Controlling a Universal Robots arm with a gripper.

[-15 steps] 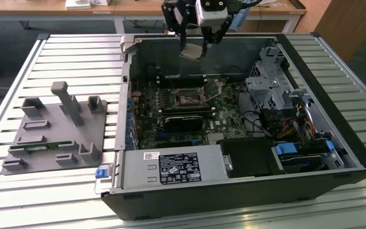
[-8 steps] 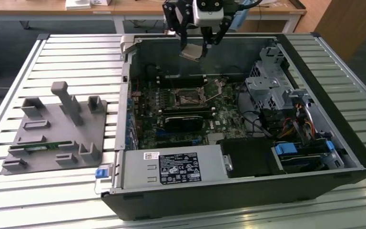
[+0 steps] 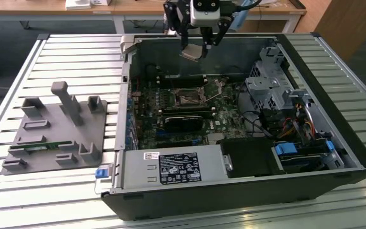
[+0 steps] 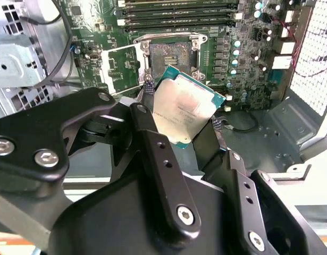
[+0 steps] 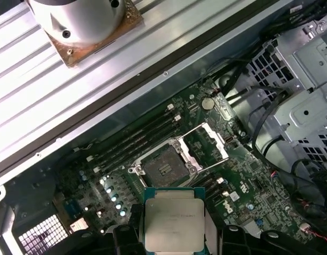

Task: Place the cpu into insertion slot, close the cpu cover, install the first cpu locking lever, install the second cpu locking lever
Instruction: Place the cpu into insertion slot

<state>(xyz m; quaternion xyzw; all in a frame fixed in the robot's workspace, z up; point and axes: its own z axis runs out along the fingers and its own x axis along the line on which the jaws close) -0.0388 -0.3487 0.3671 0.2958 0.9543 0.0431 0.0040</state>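
My gripper (image 3: 197, 46) hangs over the far wall of the open computer case, shut on the cpu (image 3: 194, 52), a flat square chip with a silvery face. Both wrist views show the cpu (image 4: 183, 109) (image 5: 174, 218) pinched between the two black fingers (image 4: 152, 143). The insertion slot (image 3: 187, 98) (image 5: 162, 167) (image 4: 172, 53) lies bare on the green motherboard, below and ahead of the chip. Beside the slot, the cpu cover (image 5: 207, 142) (image 4: 124, 66) is swung up and open.
A long black card (image 3: 184, 120) sits just in front of the slot in the exterior view. A silver drive cage (image 3: 270, 90) with cables fills the case's right, and a power supply (image 3: 170, 168) the near side. A grey fixture plate (image 3: 55, 129) lies on the slatted table (image 3: 62, 62).
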